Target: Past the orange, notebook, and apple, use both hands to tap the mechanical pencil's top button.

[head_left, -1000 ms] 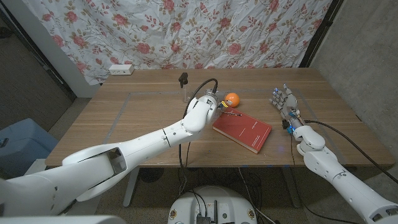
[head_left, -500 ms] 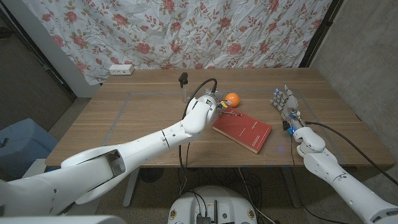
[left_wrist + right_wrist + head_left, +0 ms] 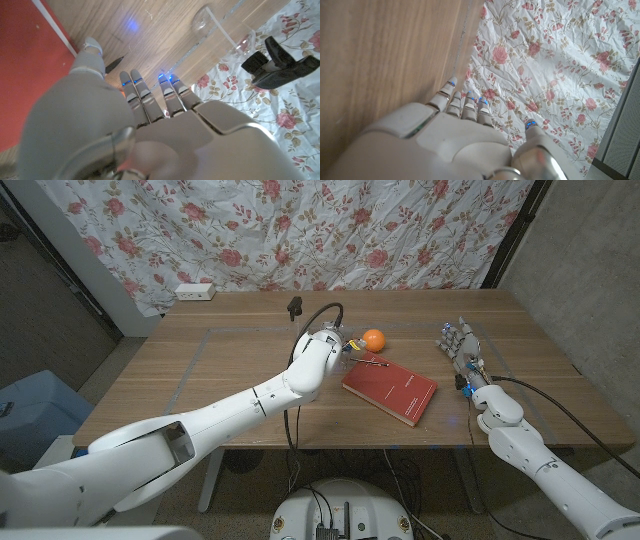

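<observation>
Pencil (image 3: 372, 363) lies on the red notebook's (image 3: 391, 391) far corner near the orange (image 3: 373, 338), mid-counter; it's light, thin, slippery, so pinch its barrel. Your left robot hand (image 3: 327, 346) seems empty, fingers extended; right robot hand (image 3: 459, 343) is open.

orange (image 3: 373, 338): we see bright orange
notebook (image 3: 391, 390): we see plain red
table (image 3: 220, 380): brown wood grain
curtain (image 3: 300, 230): white, pink roses
hands (image 3: 460, 345): grey, blue lights
</observation>
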Motion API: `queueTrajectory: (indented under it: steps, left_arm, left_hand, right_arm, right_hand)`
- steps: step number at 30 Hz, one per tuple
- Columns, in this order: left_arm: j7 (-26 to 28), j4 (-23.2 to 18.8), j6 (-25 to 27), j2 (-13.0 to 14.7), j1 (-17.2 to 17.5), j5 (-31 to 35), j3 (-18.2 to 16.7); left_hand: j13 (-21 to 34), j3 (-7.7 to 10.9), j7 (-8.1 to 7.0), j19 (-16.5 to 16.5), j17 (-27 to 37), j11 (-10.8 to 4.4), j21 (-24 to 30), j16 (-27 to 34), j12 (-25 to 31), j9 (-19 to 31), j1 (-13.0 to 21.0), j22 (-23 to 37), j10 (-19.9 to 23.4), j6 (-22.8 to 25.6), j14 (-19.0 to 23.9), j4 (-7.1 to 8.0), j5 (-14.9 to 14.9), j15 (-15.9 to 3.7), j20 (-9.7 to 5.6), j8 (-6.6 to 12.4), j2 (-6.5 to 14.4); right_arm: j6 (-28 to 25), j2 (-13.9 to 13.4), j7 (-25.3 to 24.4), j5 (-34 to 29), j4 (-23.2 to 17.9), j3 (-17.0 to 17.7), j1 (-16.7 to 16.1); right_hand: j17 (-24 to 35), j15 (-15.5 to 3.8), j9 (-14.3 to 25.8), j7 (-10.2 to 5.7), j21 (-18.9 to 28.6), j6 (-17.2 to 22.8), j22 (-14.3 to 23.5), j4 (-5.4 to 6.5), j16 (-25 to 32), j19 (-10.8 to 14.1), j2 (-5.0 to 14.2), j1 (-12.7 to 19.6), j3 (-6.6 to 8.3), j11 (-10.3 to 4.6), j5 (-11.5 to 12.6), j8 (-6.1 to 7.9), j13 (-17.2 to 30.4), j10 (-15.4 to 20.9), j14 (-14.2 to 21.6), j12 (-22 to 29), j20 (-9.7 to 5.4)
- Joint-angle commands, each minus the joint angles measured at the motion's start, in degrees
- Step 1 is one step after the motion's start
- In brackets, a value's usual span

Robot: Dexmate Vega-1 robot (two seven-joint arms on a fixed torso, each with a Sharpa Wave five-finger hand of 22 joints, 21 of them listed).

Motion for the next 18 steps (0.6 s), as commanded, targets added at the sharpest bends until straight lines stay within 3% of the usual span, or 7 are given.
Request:
queueTrajectory:
  steps: [1,10,14,18]
  left_arm:
    - [-4.3,-2.48,-2.97,2.31,0.46,-2.14,-3.53]
    - [-1.86,-5.47,-3.01,3.98,2.58,-8.3,-8.6]
    - [-0.93,-6.38,-2.74,4.76,3.14,-11.87,-10.31]
    - [0.72,-7.77,-1.84,5.41,4.47,-15.96,-11.95]
  left_hand:
    - [-0.08,0.09,-0.21,-1.51,0.19,0.06,0.0,0.0,-0.33,0.09,-1.0,0.12,-3.1,-1.58,-1.72,0.33,-0.02,-8.49,-2.26,0.21,0.82]
    - [-0.12,0.29,-0.44,-2.6,0.16,0.08,-0.01,-0.02,-0.32,0.05,-1.45,0.08,-5.59,-2.59,-2.93,0.31,0.03,-8.23,-2.34,0.28,1.32]
    - [-0.07,0.96,0.49,-2.74,0.23,0.19,0.39,0.21,-0.15,0.11,-3.03,0.14,-9.3,-5.28,-4.26,1.16,0.18,-7.68,-2.1,0.14,4.04]
    - [-0.06,0.39,1.07,-1.63,0.2,0.43,0.79,0.24,0.0,0.11,-5.34,0.17,-10.74,-6.11,-4.44,1.88,-0.04,-7.47,-2.59,0.27,4.27]
  right_arm:
    - [-0.89,-0.16,-0.65,-0.59,-0.62,-0.37,0.11]
    - [-0.58,-0.49,0.82,-0.7,-0.1,-0.59,1.08]
    - [-1.26,-0.81,0.29,-1.16,-0.65,-0.74,1.25]
    - [-1.54,-0.97,0.22,-1.63,-0.74,-1.0,1.61]
  right_hand:
    - [0.04,0.15,0.07,-0.37,0.03,-0.28,0.16,0.42,-0.01,0.17,0.93,0.18,0.15,0.14,0.24,0.01,0.04,0.13,-0.14,0.06,0.31]
    - [0.15,-0.7,0.06,0.23,-0.22,-1.4,0.16,0.93,-0.33,-0.75,0.79,-0.24,-0.18,-0.26,0.23,-0.24,0.02,-0.6,-1.26,-0.12,-0.22]
    - [0.15,-0.68,0.05,0.73,-0.18,-1.42,0.15,1.09,-0.23,-0.79,0.79,-0.3,-0.24,-0.6,0.24,-0.17,0.01,-0.52,-1.07,-0.06,-0.41]
    - [0.15,-0.8,0.05,0.86,-0.15,-1.26,0.15,1.18,-0.18,-0.79,0.81,-0.32,-0.26,-0.49,0.25,-0.07,0.0,-0.38,-0.98,0.01,-0.44]
